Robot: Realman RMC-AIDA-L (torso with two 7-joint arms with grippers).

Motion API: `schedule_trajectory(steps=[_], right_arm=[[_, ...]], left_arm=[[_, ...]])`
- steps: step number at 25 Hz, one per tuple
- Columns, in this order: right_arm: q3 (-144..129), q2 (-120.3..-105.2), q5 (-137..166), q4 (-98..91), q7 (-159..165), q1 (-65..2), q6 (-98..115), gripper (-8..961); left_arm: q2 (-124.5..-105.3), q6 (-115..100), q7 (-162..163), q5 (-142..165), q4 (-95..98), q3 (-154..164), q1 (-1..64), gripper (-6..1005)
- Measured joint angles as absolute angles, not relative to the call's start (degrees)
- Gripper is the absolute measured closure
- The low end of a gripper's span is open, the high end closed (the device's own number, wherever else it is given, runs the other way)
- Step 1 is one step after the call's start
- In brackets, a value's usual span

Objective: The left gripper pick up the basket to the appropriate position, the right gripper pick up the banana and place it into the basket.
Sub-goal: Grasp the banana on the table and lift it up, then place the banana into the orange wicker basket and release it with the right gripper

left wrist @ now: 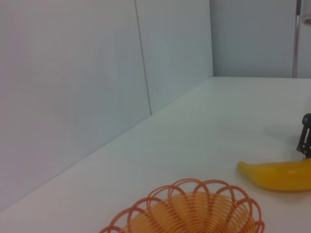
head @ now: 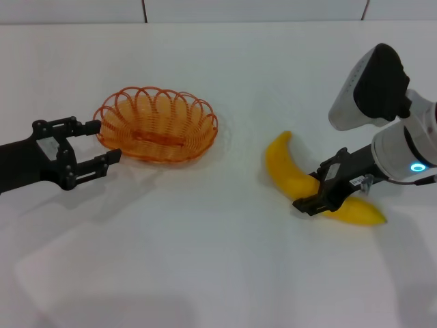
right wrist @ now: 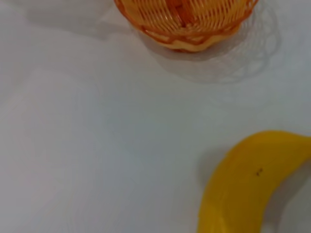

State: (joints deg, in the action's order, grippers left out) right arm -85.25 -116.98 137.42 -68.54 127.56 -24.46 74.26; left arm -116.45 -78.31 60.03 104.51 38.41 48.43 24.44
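The orange wire basket (head: 157,126) stands upright on the white table, left of centre. My left gripper (head: 102,142) is open a little above the table beside the basket's left end, its far finger at the rim and nothing held. The yellow banana (head: 283,167) lies on the table at the right. My right gripper (head: 317,189) is open and straddles the banana's middle, one finger on each side. The left wrist view shows the basket (left wrist: 194,213) and the banana (left wrist: 282,174). The right wrist view shows the banana (right wrist: 248,189) close by and the basket (right wrist: 184,19) beyond.
The white table (head: 218,273) runs to a pale wall at the back (head: 205,10). My right arm's white-and-silver wrist (head: 382,89) hangs over the table's right side. A gap of bare table lies between basket and banana.
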Motion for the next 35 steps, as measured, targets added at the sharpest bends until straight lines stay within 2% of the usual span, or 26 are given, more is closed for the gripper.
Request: schedule_trajectory(steps=[1,7,12,21,35], right_arm=[[-85.20,-116.97,137.48,-68.46,127.56,-24.50,74.25,158],[-84.81,-116.98,137.50,-70.23,127.58,-24.10,74.26,403],[-84.02,-116.98,137.40,-73.61,127.62,-23.71,74.60,471],[-86.98,-117.05,134.02,-79.70,126.13,-26.00,71.41,460],[-103.05,-117.35,127.93,-64.83,126.31,-43.10,49.97,442]], left_arm=[[-116.45,-78.31,60.03,104.52,38.41,48.43,24.44,368],[-116.45,-78.31,60.03,104.52,38.41,48.43,24.23,369],[-116.45,-78.31,60.03,104.51,38.41,48.43,24.12,369],[-116.45,-78.31,60.02,104.54,38.40,48.43,24.08,370],[-116.54,-78.35,60.03,104.66,37.50,49.23,25.28,371]])
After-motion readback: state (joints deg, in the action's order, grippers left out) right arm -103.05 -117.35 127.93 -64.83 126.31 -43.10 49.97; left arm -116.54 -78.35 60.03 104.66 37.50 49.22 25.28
